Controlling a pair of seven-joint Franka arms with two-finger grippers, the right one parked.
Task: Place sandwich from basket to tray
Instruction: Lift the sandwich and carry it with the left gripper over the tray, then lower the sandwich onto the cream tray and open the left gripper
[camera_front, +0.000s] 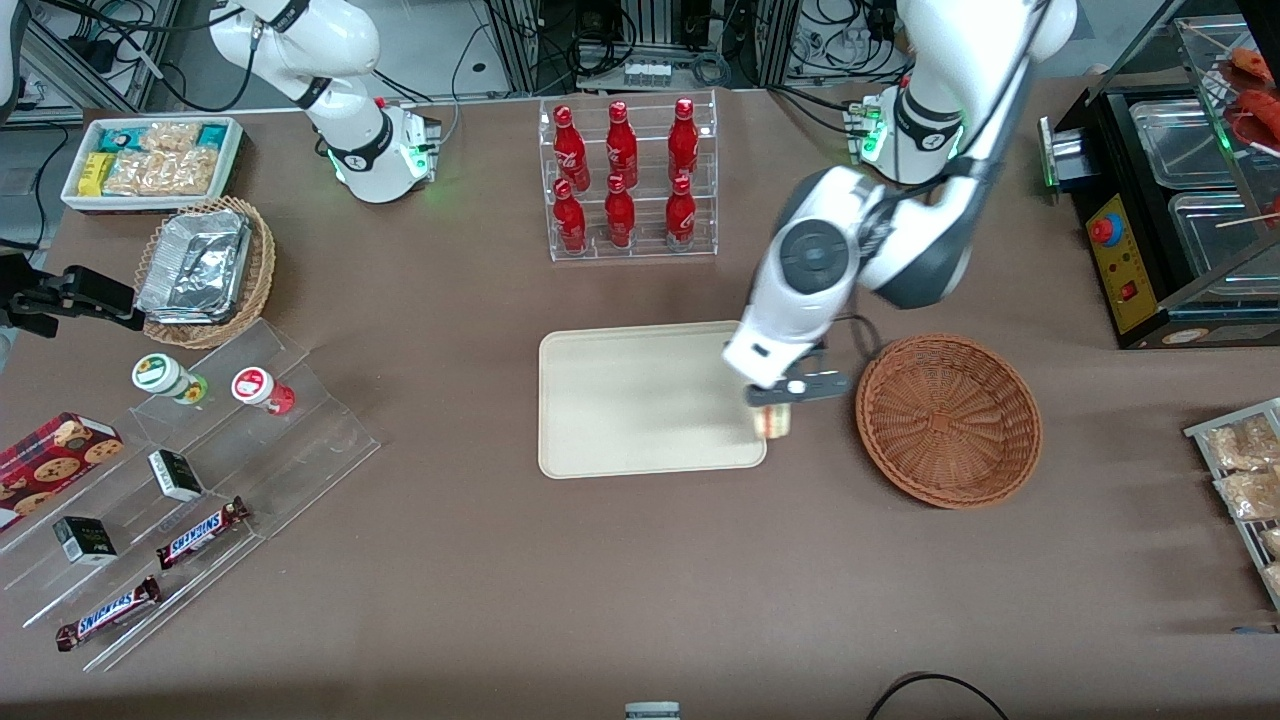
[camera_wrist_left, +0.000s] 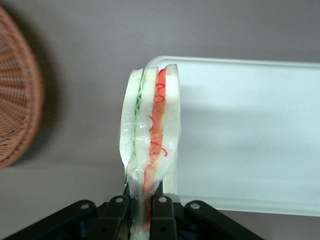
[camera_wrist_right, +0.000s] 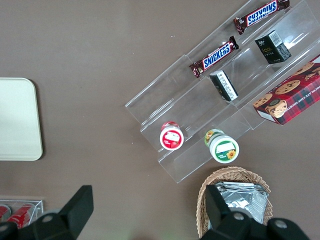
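My gripper (camera_front: 778, 408) (camera_wrist_left: 139, 210) is shut on the sandwich (camera_front: 774, 422) (camera_wrist_left: 150, 130), a wrapped wedge with pale bread and red and green filling. It holds the sandwich in the air over the edge of the cream tray (camera_front: 640, 400) (camera_wrist_left: 250, 130) that faces the basket. The round reddish-brown wicker basket (camera_front: 948, 418) (camera_wrist_left: 17, 120) sits on the table beside the tray, toward the working arm's end, with nothing in it. The tray's surface is bare.
A clear rack of red bottles (camera_front: 627, 178) stands farther from the front camera than the tray. Toward the parked arm's end are a tan basket of foil containers (camera_front: 205, 268), a white snack bin (camera_front: 150, 160) and an acrylic stand with candy bars (camera_front: 190, 470). A black food warmer (camera_front: 1170, 200) stands at the working arm's end.
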